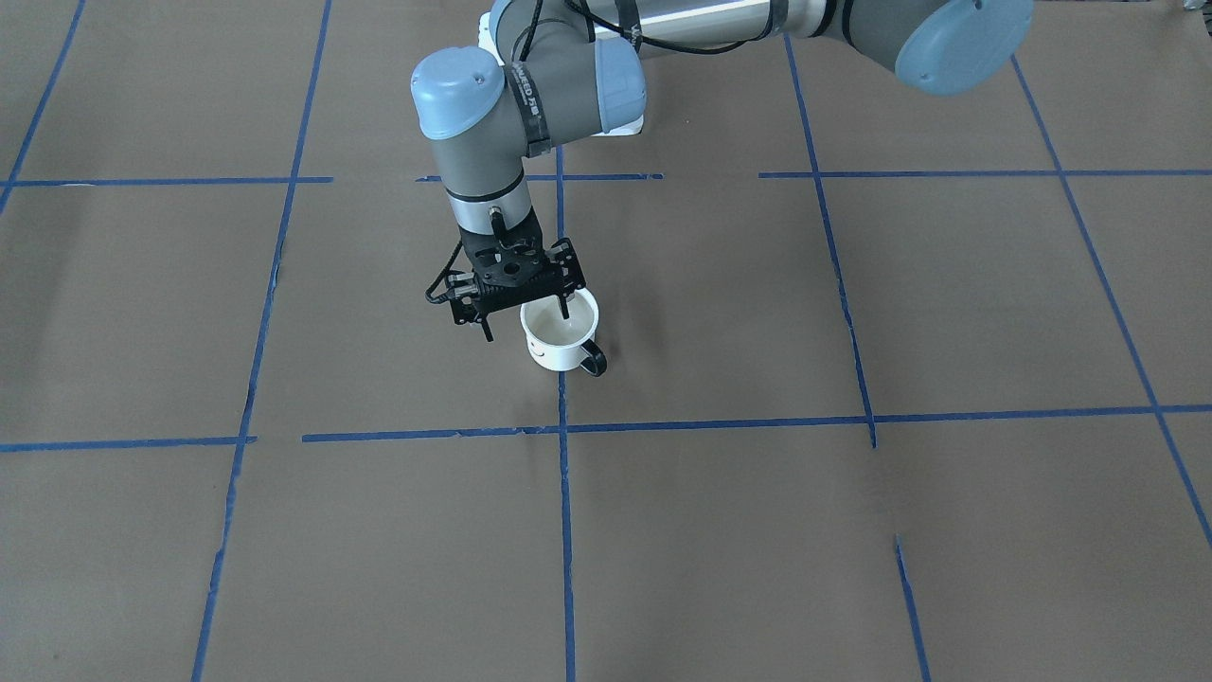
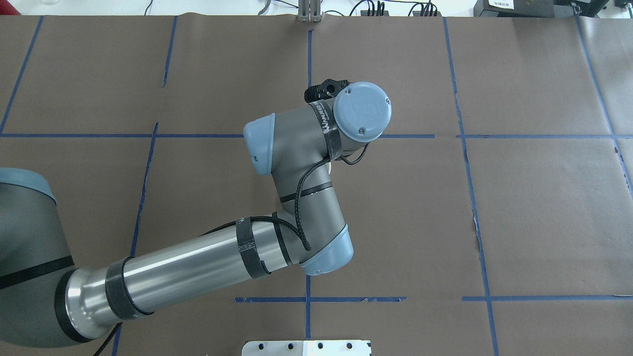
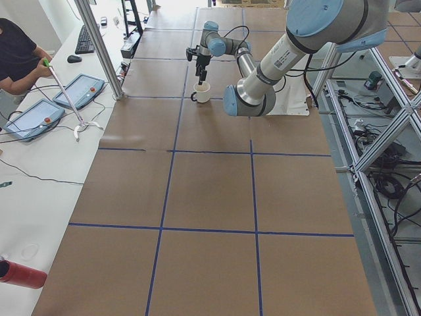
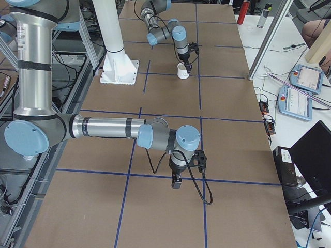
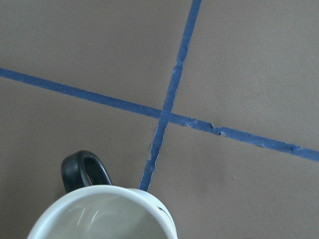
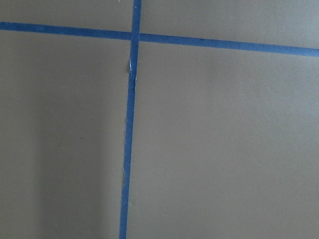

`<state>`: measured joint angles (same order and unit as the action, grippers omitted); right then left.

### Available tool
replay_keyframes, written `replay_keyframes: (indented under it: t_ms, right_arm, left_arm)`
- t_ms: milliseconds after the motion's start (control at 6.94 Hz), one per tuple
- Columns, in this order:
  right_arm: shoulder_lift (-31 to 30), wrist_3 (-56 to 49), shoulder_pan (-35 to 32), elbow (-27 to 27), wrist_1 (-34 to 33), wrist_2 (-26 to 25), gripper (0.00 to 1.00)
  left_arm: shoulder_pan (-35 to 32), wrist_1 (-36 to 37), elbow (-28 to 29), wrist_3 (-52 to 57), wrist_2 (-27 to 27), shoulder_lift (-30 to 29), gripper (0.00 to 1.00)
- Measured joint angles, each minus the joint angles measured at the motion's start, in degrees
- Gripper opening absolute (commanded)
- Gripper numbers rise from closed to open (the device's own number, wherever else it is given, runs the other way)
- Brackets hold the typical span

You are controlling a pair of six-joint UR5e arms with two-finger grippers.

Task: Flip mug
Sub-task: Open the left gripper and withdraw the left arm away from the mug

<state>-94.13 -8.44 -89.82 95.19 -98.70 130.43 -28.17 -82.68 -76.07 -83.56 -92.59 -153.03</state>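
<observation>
The white mug (image 1: 559,339) stands upright on the brown table, mouth up, its black handle (image 1: 594,360) towards the front-facing camera. My left gripper (image 1: 526,320) points down over it and is open: one finger (image 1: 565,305) hangs above the mouth near the rim, the other (image 1: 488,332) outside the wall. The left wrist view shows the mug's rim and pale inside (image 5: 104,214) and its handle (image 5: 83,169). In the overhead view my left arm hides the mug. My right gripper (image 4: 176,181) hangs low over bare table far from the mug; it is open.
Blue tape lines (image 1: 564,431) cross the brown paper table. The white robot base plate (image 4: 120,72) sits beside the mug's area. A side table with tablets (image 3: 39,115) and an operator (image 3: 16,56) lies beyond the table's far edge.
</observation>
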Motion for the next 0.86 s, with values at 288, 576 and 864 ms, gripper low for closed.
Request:
replay_keyframes:
  t_ms: [288,576,864]
  right_arm:
    - [0.00,0.00,0.00,0.00,0.00,0.00,1.00]
    - [0.00,0.00,0.00,0.00,0.00,0.00,1.00]
    - [0.00,0.00,0.00,0.00,0.00,0.00,1.00]
  left_arm:
    - [-3.66,4.82,-6.20,4.18,-3.04,0.34,0.99]
    - [-9.02,7.94,-16.15,10.24,-5.89,6.14,0.99]
    - [-16.51,8.15,-28.22,20.87,-11.17,18.26,0.99]
